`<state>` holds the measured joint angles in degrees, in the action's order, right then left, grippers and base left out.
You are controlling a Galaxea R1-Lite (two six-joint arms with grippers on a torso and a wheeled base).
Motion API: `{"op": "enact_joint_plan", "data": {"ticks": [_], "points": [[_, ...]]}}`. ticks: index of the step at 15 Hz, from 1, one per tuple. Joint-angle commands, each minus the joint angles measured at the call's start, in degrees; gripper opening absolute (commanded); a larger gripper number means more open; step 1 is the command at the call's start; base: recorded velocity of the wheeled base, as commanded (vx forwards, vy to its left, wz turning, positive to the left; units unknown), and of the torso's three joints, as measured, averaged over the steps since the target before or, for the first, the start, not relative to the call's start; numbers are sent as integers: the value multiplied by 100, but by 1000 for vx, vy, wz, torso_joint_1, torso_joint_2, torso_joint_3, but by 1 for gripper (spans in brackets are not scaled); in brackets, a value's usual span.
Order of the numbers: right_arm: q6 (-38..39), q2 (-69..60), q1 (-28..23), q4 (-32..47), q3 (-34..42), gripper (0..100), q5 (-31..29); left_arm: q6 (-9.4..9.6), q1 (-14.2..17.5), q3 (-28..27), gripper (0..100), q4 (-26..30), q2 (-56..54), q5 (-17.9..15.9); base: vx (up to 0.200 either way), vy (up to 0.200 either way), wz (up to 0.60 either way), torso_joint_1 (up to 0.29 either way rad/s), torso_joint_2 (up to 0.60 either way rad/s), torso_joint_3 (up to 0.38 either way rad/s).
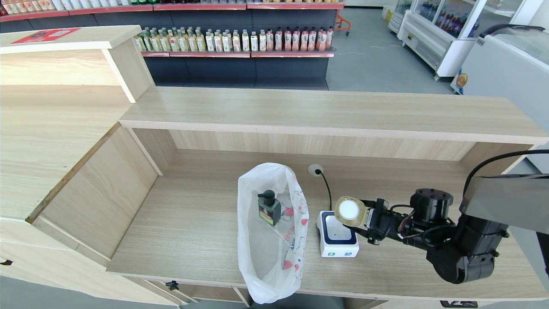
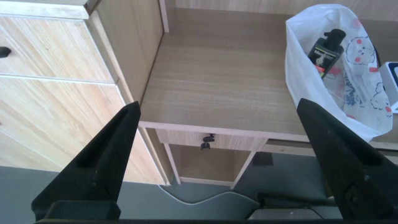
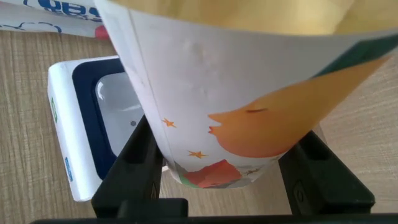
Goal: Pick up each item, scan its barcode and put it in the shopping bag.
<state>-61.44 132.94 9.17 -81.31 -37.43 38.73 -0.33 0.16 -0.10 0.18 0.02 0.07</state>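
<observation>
Cup (image 1: 348, 210) is clamped upright in the right hand (image 1: 361, 215), above the scanner (image 1: 338, 242).

The head view is taken from high above the wooden counter (image 1: 193, 223), facing forward and down. The whole worktop is covered from a distance, with store shelves (image 1: 240, 43) beyond.

The left wrist view is taken from outside the counter's near edge, slightly above it. It faces across the worktop between the spread fingers of the left gripper (image 2: 217, 104), and the shopping bag (image 2: 348, 87) is seen at medium range.

The right wrist view is taken at very close range, facing down past the cup (image 3: 236, 93) onto the scanner (image 3: 87, 124).

The shopping bag is shared by the head and left wrist views. The scanner and cup are shared by the head and right wrist views.
</observation>
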Motion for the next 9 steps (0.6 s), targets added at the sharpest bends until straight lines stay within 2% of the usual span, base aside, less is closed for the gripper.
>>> {"op": "enact_joint_plan", "data": {"ticks": [1, 9], "points": [[9, 189, 173, 1, -230, 0, 12, -2, 2, 1, 100, -1, -2, 1, 0, 0, 0, 0, 0, 0], [-8, 584, 314, -25, -731, 0, 3, -2, 2, 1, 100, -1, -2, 1, 0, 0, 0, 0, 0, 0]]}}
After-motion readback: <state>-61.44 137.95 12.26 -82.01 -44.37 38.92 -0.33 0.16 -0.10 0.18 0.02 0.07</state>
